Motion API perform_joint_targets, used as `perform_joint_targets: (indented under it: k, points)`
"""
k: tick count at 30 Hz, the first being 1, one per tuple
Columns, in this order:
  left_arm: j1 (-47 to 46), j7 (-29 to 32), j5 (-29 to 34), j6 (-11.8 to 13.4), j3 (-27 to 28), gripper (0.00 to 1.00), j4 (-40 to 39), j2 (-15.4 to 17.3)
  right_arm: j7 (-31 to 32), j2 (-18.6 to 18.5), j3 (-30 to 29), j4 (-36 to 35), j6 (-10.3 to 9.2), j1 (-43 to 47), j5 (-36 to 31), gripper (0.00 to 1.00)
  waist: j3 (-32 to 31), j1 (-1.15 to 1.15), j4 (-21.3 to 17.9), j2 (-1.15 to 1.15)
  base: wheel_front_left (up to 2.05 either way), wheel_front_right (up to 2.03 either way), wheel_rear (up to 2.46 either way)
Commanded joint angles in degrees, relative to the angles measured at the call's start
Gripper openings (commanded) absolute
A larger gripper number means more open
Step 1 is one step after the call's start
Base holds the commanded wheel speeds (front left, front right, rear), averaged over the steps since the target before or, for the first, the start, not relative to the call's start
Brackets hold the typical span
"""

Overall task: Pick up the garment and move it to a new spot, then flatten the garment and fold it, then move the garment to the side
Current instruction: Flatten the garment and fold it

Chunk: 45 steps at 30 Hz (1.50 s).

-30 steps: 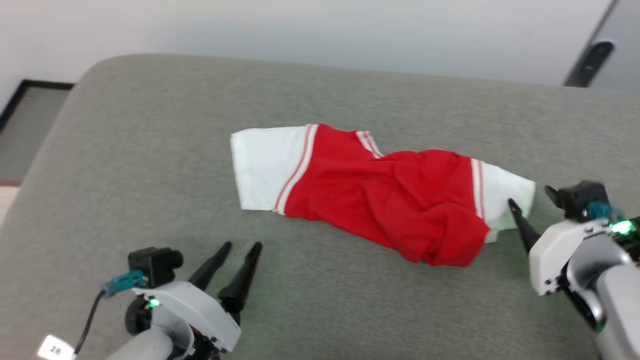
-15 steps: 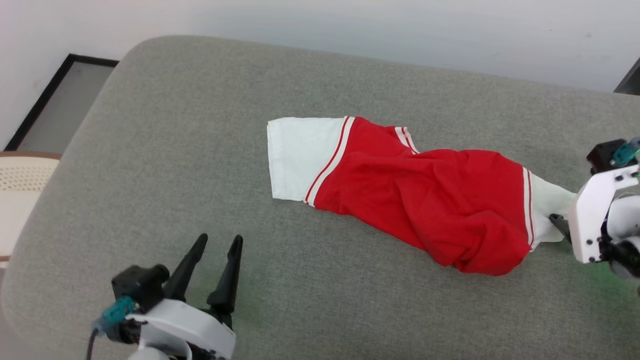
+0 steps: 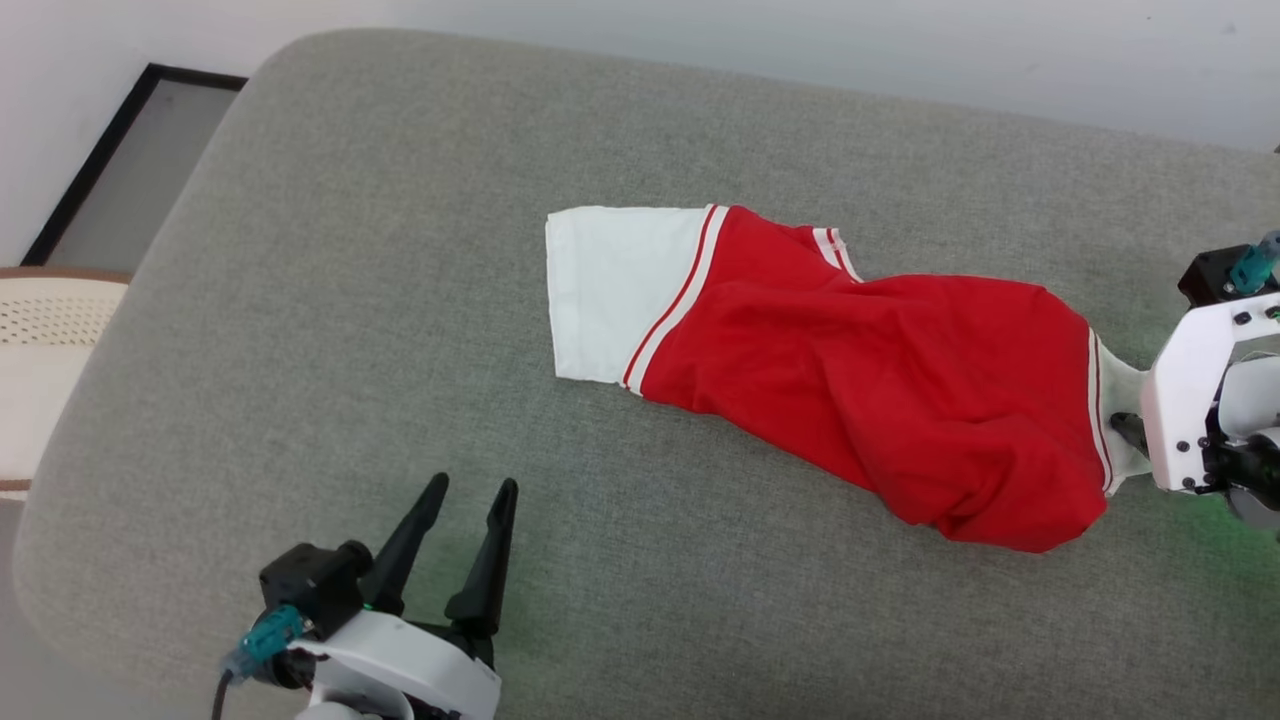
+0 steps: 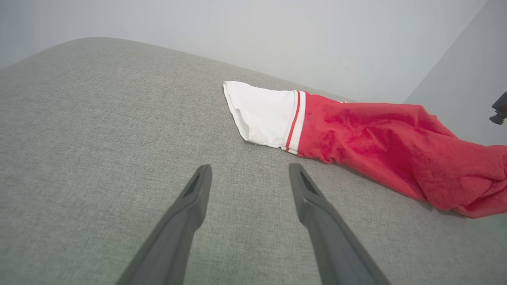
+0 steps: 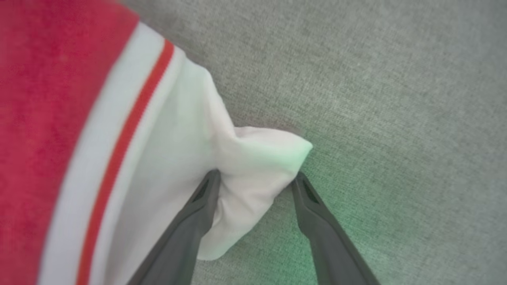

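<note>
The garment (image 3: 870, 390), red with white end panels and red-and-white striped trim, lies rumpled across the grey cushioned surface (image 3: 350, 250). My right gripper (image 5: 256, 173) is at its right end. Its two dark fingers stand apart with a bunched fold of the white panel (image 5: 253, 158) between them, pressing down toward the cushion. In the head view the white wrist housing (image 3: 1190, 400) covers most of that gripper. My left gripper (image 3: 472, 483) hovers open near the front edge, short of the garment's white left panel (image 4: 265, 113), with nothing between its fingers (image 4: 194, 198).
The cushion's rounded left edge drops away near a cream perforated object (image 3: 50, 330) and a dark-framed panel (image 3: 110, 150) on the floor. A pale wall (image 3: 700, 40) runs along the far side. Bare cushion lies left of and in front of the garment.
The head camera has shifted. My right gripper has moved over the garment's white right end, and its fingers now straddle a fold of it. The left gripper stays open.
</note>
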Motion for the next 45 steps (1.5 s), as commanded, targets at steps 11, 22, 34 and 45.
perform_joint_targets:
  k: [11, 22, 34, 45]
  points:
    - [-2.8, 0.0, 2.7, -3.6, 4.7, 1.00, 1.5, -1.2, -1.9, 1.4, 3.9, 1.8, -0.02, -0.3, -0.6, 0.00, 0.8, 0.00, -1.2, 0.00, 0.00, 0.00, 0.00]
    - [-28.1, 14.6, -7.3, -6.7, 5.0, 1.00, 12.1, 1.7, -4.3, 3.8, 3.6, -0.1, -0.03, -7.3, -0.9, 0.00, 6.5, 0.00, -4.9, 0.00, 0.00, 0.00, 0.00]
    - [-50.8, 39.4, -19.6, -6.9, -4.5, 1.00, 33.3, 6.8, -3.8, 6.1, 8.9, -1.9, -0.03, -11.4, -1.2, 0.00, 12.4, 0.00, -9.1, 0.00, 0.00, 0.00, 0.00]
    - [-56.1, 51.5, -24.6, -6.8, -9.3, 1.00, 44.3, 6.2, -3.3, 6.0, 12.3, -3.2, -0.11, -13.0, -0.4, 0.00, 15.5, 0.00, -11.5, 0.00, 0.00, 0.00, 0.00]
